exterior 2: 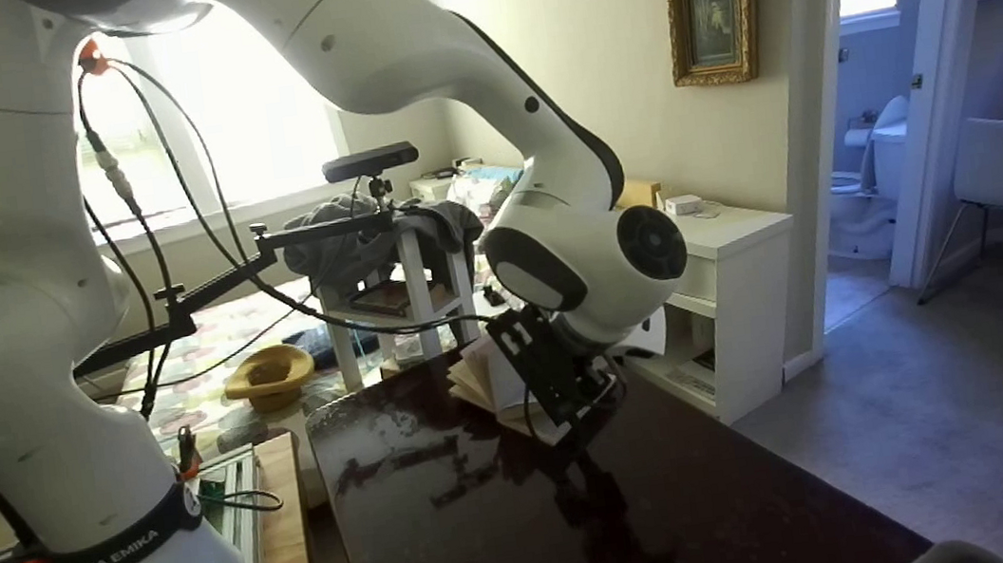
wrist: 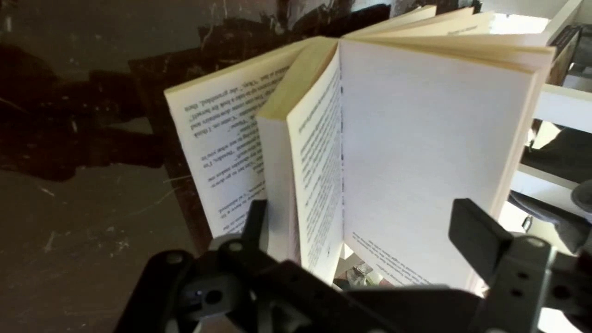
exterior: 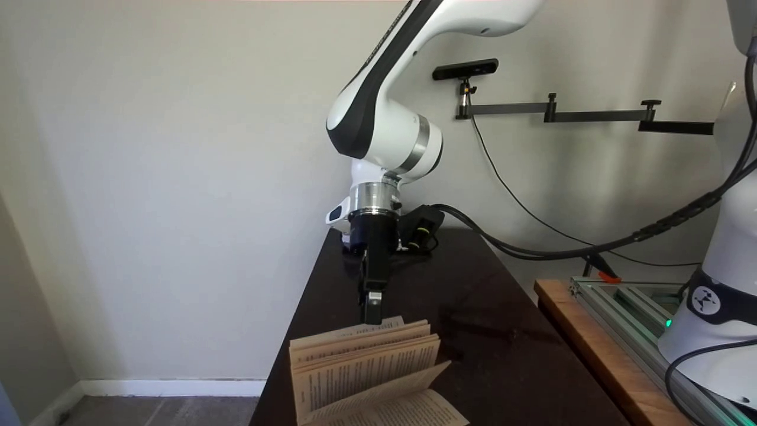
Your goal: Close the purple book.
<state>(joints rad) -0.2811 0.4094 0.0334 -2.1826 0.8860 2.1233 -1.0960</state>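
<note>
One white arm (exterior: 395, 133) reaches over the dark desk (exterior 2: 701, 506), which carries the open book (exterior: 366, 376). To close the book well, its halves should swing together in a single slow sweep, with the desk taking the push. The loose leaves (wrist: 430, 152) and the thick block of pages (wrist: 280, 185) facing them need to meet; the printed page (wrist: 215, 138) splayed on the block's other side probably needs gathering in too. In the wrist view the pincer (wrist: 361, 215) is at the book, its fingers (wrist: 476, 229) well apart, the gap spanning the fold. I would get each finger outside the pages before squeezing gently; a tip caught inside would likely crease paper or prop things open.

In both exterior views part of the book is lost, either below the frame or behind the arm. The cover is not plainly visible: a dark band (wrist: 187, 203) beside the printed page may be cover or only reflection. Whether either fingertip touches paper, I cannot tell.
</note>
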